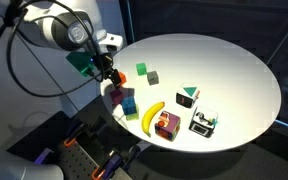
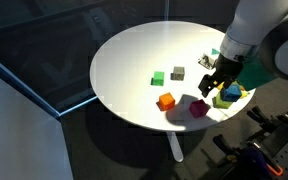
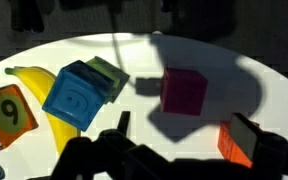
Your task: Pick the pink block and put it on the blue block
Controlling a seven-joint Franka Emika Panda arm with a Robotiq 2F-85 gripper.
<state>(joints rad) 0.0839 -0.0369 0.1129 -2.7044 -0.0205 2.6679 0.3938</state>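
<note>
The pink block [image 3: 184,92] is a small magenta cube on the white table, and it also shows in both exterior views [image 2: 199,108] [image 1: 120,97]. The blue block [image 3: 77,97] sits tilted to its left in the wrist view, beside a banana; it shows in both exterior views [image 1: 130,106] [image 2: 227,98]. My gripper [image 3: 189,135] is open and empty. It hovers over the pink block, which lies on the table, well below the open fingertips. The gripper also shows in both exterior views [image 1: 109,75] [image 2: 216,85].
A small orange cube [image 3: 234,140] lies by my right finger. A green block [image 3: 109,72] sits under the blue one. A banana [image 3: 34,90], a small green cube [image 2: 159,77], a grey cube [image 2: 178,72] and a larger magenta cube [image 1: 166,124] are also on the table [image 1: 224,70], whose edge is close.
</note>
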